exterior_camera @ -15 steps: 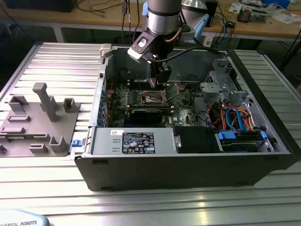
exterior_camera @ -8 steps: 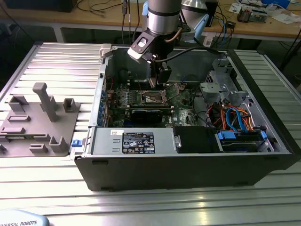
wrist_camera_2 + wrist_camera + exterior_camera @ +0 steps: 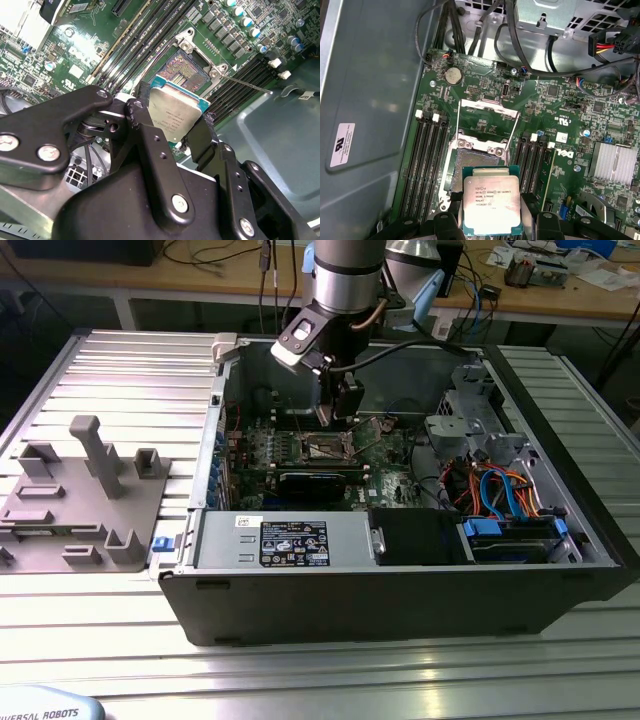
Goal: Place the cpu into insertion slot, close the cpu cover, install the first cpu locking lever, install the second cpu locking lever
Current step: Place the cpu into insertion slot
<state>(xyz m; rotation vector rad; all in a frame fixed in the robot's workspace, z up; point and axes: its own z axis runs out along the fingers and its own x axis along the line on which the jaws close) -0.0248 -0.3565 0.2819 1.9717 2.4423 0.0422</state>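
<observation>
Now the gripper [image 3: 172, 129] is clamped on two opposite edges of the chip [image 3: 175, 116], holding it near the bare socket [image 3: 189, 67]. In the exterior view the gripper hangs at 12 o'clock from the socket. The cover [image 3: 489, 104] stands open.

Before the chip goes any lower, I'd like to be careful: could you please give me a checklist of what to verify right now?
1. The gripper clamps the cpu by two opposite edges: ok.
2. The insertion slot is bare, nothing lying in it: ok.
3. The cpu cover is swung open off the slot: ok.
4. The locking lever is swung aside: ok.
5. The cpu is seated: not ok, it hangs in the gripper.
6. Corner mark matches the slot: cannot tell.
</observation>
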